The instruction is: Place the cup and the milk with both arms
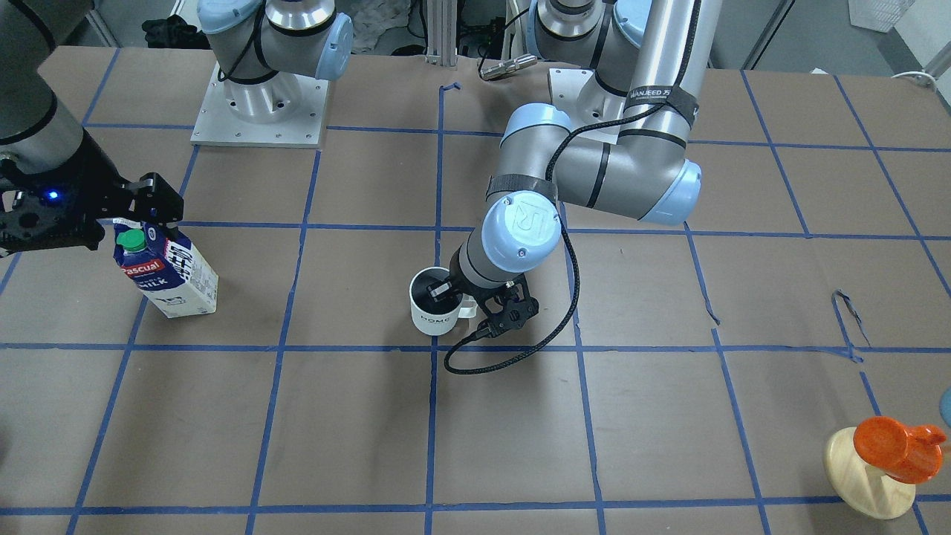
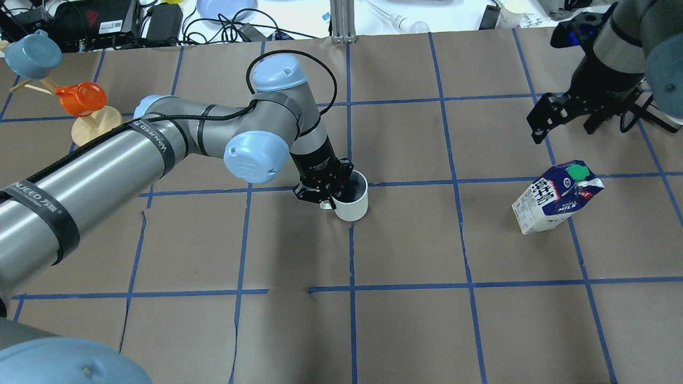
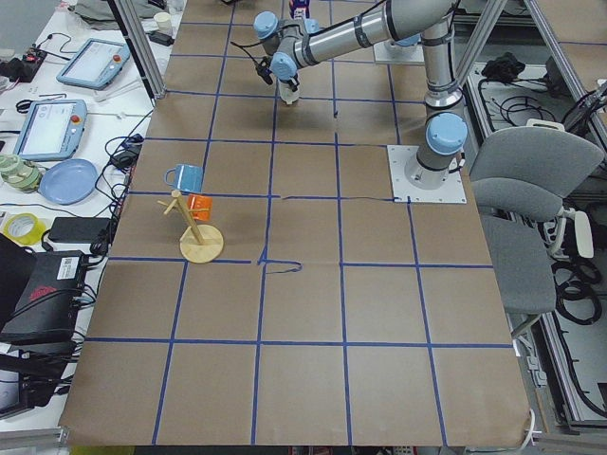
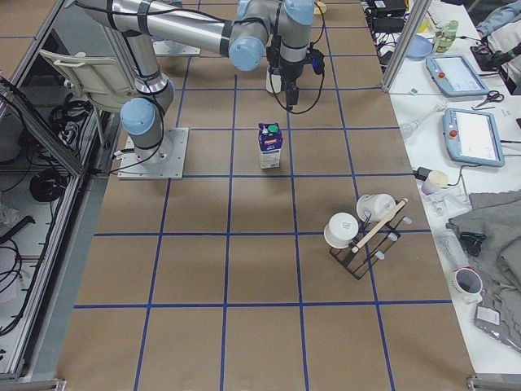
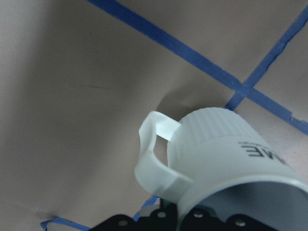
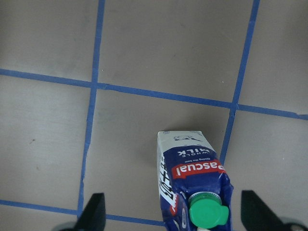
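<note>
Glossy ceramic cup (image 5: 226,144), printed carton milk (image 6: 192,183), matt paper table (image 2: 405,320).

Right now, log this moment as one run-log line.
left gripper: shut on white HOME mug rim | mug: standing on table | right gripper: open, above upright Pascual milk carton

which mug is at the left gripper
The white cup, its rim between the left gripper jaws; the orange mug and blue mug hang on a wooden stand.

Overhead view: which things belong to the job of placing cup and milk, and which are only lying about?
Job: white cup, milk, left gripper on the cup's rim, open right gripper above the milk.
Lying about: orange cup, blue cup, their wooden stand.
</note>
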